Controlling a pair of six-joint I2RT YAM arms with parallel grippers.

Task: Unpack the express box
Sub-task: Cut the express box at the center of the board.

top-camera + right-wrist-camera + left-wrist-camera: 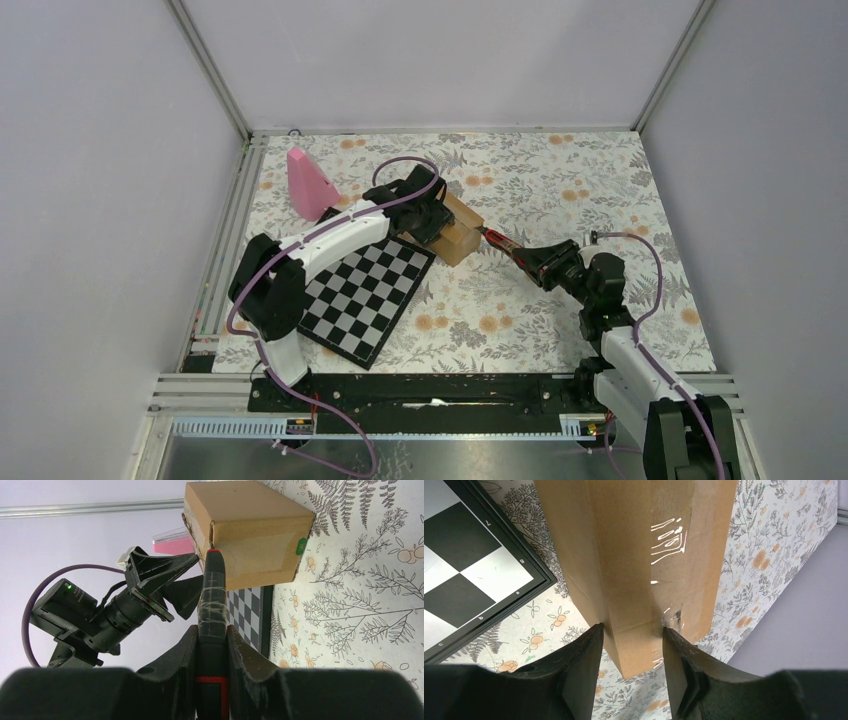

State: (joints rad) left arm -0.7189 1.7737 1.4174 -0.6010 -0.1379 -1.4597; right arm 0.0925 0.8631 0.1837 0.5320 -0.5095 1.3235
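Jaws of the left gripper (631,632) clamp the express box (462,235) beside the far corner of the chessboard (365,290); right gripper (212,635) jaws clench a cutter (213,575). Box looks light, stiff, tape-slick: grip bare cardboard sides.

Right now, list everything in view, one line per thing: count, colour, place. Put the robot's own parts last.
express box: one, plain brown with a small green mark, mid-table by the chessboard's far corner, between the two hands
chessboard: one, black and white with a dark frame, flat on the left half, set at an angle
pink cone: one, pink, far left, beyond the chessboard
pen-shaped tool: one, black with a red band, tip at the box's end seam
floral table cover: one, pale with grey leaves and orange flowers, under everything
left hand: one, black, fingers closed on the box
right hand: one, black, closed on the tool, right of the box
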